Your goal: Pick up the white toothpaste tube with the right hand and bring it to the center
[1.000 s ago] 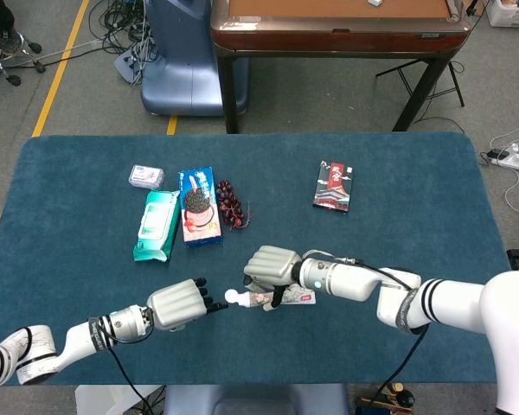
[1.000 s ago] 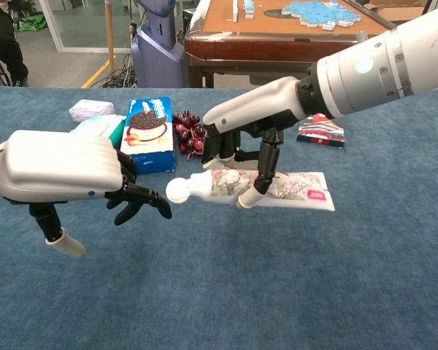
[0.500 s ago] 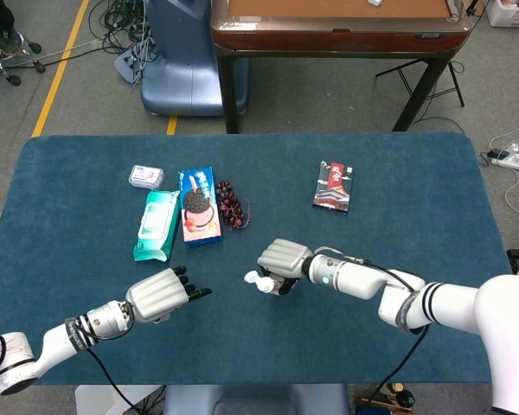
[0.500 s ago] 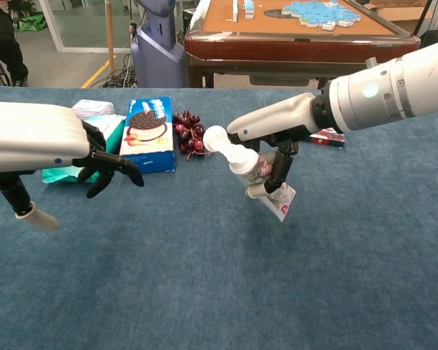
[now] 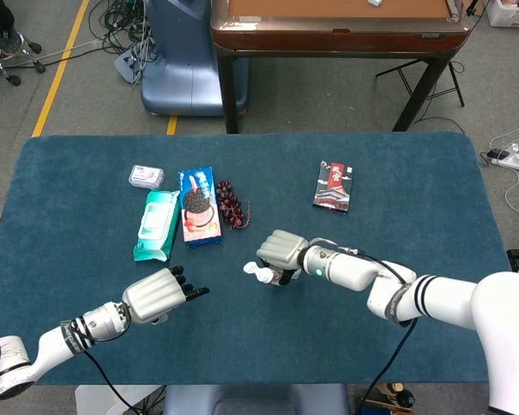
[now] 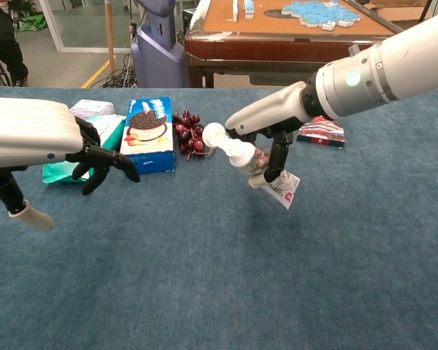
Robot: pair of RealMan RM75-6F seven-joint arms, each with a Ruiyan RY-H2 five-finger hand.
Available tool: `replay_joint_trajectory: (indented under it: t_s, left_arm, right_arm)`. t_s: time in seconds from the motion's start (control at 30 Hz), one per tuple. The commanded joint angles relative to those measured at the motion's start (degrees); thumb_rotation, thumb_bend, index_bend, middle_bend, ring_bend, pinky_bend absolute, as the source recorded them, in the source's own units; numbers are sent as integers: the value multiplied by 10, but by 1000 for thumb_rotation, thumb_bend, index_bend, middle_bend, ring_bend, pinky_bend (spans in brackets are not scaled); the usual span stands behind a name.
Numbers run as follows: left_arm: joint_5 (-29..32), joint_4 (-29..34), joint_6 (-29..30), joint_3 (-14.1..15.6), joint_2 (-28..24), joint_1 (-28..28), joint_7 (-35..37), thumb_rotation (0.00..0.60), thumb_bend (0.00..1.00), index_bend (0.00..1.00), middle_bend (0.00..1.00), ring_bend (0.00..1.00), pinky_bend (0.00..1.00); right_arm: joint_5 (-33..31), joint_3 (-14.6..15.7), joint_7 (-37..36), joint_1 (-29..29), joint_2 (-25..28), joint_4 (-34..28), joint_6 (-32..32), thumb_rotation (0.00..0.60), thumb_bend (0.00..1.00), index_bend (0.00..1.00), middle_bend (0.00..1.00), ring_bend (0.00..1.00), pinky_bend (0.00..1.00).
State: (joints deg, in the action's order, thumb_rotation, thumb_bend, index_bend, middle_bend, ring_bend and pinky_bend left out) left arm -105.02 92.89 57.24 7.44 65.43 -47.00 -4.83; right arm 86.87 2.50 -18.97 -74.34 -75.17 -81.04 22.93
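Note:
My right hand point(image 5: 283, 253) point(image 6: 266, 127) grips the white toothpaste tube point(image 6: 252, 160) near the middle of the blue table point(image 5: 415, 181). The tube is tilted, its white cap point(image 5: 250, 270) point(image 6: 213, 135) pointing up and to the left and its flat crimped end point(image 6: 286, 191) hanging low over the cloth. In the head view the hand hides most of the tube. My left hand point(image 5: 154, 295) point(image 6: 36, 138) hovers over the front left of the table, holding nothing, with its dark fingers point(image 6: 102, 160) spread.
At the back left lie a green wipes pack point(image 5: 156, 226), a blue cookie box point(image 5: 199, 205), a bunch of dark grapes point(image 5: 231, 205) and a small white packet point(image 5: 146, 176). A red-and-black box point(image 5: 333, 186) lies at the back right.
My right hand has lowered the tube from being held level, tilted it cap-up and carried it slightly back. My left hand has drawn away to the left.

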Motion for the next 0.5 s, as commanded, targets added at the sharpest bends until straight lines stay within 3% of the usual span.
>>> replay_joint_trajectory:
  t_s: [0.03, 0.17, 0.33, 0.5]
  left_arm:
    - [2, 1, 0, -1, -1, 1, 2, 600, 92, 179, 504, 493, 294]
    - [4, 5, -1, -4, -2, 3, 3, 600, 92, 179, 504, 493, 294]
    - [12, 4, 3, -10, -4, 9, -2, 600, 92, 179, 502, 492, 294]
    - [59, 2, 22, -25, -12, 37, -13, 600, 92, 179, 490, 481, 294]
  right_arm:
    - [-44, -17, 48, 2, 10, -12, -12, 321, 1, 275, 338, 308, 188]
    - [-92, -28, 95, 2, 23, -25, -19, 286, 0, 21, 142, 181, 127]
    - [-140, -38, 141, 16, 51, -52, 15, 288, 0, 0, 91, 140, 120]
    - [-177, -39, 180, 63, 102, -100, 92, 447, 0, 0, 115, 140, 120]
